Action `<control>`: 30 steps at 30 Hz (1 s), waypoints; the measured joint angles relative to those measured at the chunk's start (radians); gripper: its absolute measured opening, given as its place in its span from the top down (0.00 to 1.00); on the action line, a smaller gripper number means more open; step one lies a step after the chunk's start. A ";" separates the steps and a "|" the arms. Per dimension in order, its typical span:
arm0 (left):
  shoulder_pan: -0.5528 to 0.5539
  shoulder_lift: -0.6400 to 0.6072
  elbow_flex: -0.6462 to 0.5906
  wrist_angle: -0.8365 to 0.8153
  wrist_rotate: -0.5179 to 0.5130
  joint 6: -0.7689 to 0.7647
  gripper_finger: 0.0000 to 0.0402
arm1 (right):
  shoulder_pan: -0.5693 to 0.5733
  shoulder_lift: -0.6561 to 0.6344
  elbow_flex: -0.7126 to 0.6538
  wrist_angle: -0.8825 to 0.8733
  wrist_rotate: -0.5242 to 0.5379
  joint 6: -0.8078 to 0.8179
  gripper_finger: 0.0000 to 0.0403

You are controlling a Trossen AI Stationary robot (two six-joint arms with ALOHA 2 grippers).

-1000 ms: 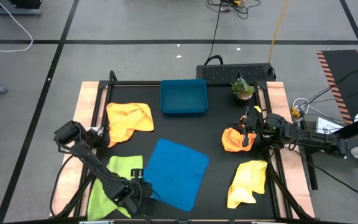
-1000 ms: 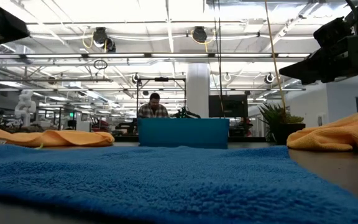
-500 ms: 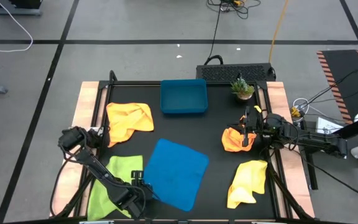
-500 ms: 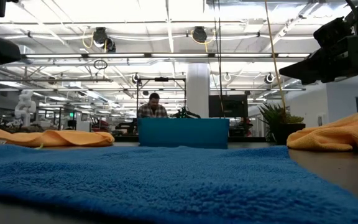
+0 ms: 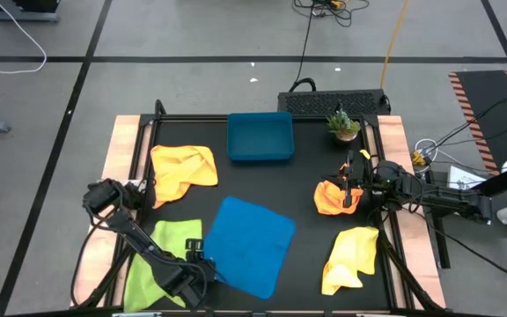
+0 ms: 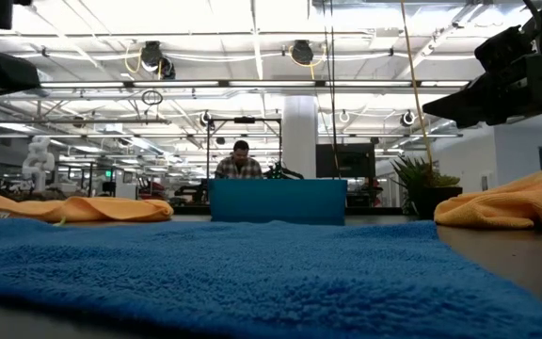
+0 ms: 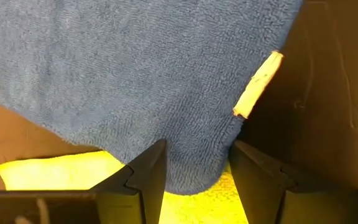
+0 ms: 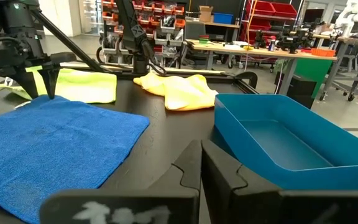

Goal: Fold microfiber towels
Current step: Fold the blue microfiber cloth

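Straddling the near corner of the blue towel (image 5: 252,245), left end effector (image 5: 202,267) down at the front-left part of the bench (image 5: 306,176); fingers (image 7: 143,177) spread on either side of that corner, per the left wrist view, with cloth between them but not visibly squeezed. Cannot tell whether the pads actually touch the fabric. Small pale tag (image 7: 258,85) sticking out from the blue towel's edge close to the fingers. Blue towel lying flat and open, turned like a diamond, in the middle-front of the bench, filling the foreground of the low view (image 6: 252,273).

Lime green towel (image 5: 161,255) spread beside and partly under the blue one's left corner, showing bright beneath the fingers in the left wrist view (image 7: 55,171). Yellow-orange towel (image 5: 181,171) crumpled at the left rear, well apart from the blue one. Orange towel (image 5: 331,197) bunched at the right, directly under the right end effector (image 5: 350,187). Yellow towel (image 5: 352,257) rumpled at the front right corner.

Right end effector hovering over the orange towel, fingers (image 8: 197,168) pressed together, empty, pointing across the bench toward the left side. Tray sitting at the rear centre, nothing visible inside it (image 8: 278,140). Small potted plant (image 5: 343,124) at the rear right, just beside the tray's right side though apart from it.

Beyond the bench in the low view, a person (image 6: 241,162) seated behind the tray, far back in the room.
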 joint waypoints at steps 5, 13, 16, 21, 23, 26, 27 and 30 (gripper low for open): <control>0.022 0.000 0.000 0.001 -0.004 0.003 0.57 | 0.000 0.000 0.000 0.000 0.000 0.000 1.00; 0.037 0.000 0.000 0.002 -0.002 0.012 0.57 | 0.000 0.000 0.000 0.000 0.000 0.000 1.00; 0.037 0.000 0.000 0.006 0.000 0.020 0.57 | 0.000 0.000 0.000 0.001 0.000 0.000 1.00; 0.037 0.000 0.000 0.008 0.001 0.023 0.57 | 0.000 0.000 0.000 0.044 -0.003 0.044 1.00; 0.037 0.000 0.000 0.008 0.001 0.027 0.57 | 0.000 0.000 0.000 0.073 -0.003 0.073 1.00; 0.037 0.000 0.000 0.009 0.001 0.027 0.60 | 0.000 0.000 0.000 0.128 -0.003 0.087 1.00; 0.037 0.000 0.000 0.009 0.001 0.027 0.62 | 0.000 0.000 0.000 0.142 -0.003 0.086 1.00; 0.037 0.000 0.000 0.018 0.001 0.027 0.70 | 0.000 0.000 0.000 0.192 -0.003 0.081 1.00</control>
